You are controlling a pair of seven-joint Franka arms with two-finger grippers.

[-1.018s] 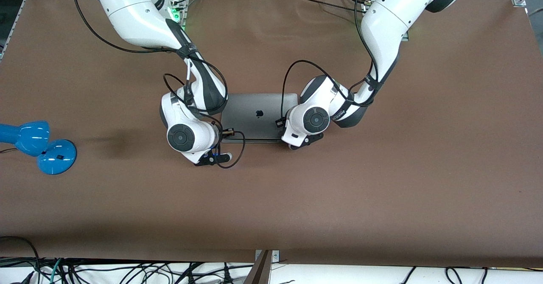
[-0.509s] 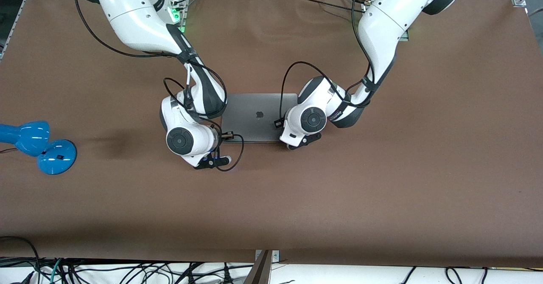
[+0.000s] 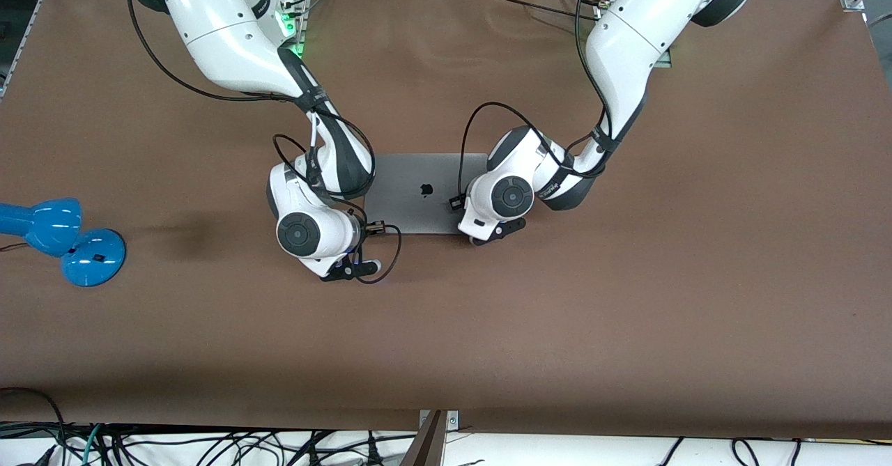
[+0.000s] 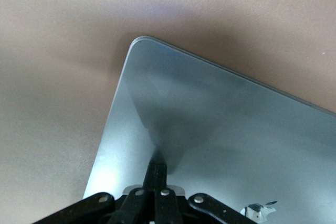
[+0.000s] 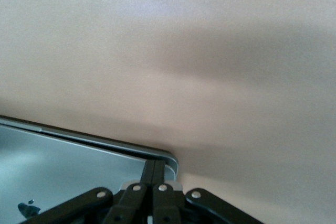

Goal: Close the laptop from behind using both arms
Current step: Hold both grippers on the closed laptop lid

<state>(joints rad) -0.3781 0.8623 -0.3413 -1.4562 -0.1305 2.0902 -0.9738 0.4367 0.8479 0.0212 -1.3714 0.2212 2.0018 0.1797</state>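
The laptop [image 3: 418,193] lies mid-table on the brown table [image 3: 627,299], lid down and nearly flat, black apple logo [image 3: 426,188] facing up. Its long axis runs between the two arms' ends of the table. The left gripper [image 4: 156,170], fingers clenched together, presses its tips on the lid near one corner. The right gripper [image 5: 153,170], also clenched and holding nothing, bears on the lid's corner at the right arm's end. A blue desk lamp [image 3: 59,239] sits well apart, at the right arm's end.
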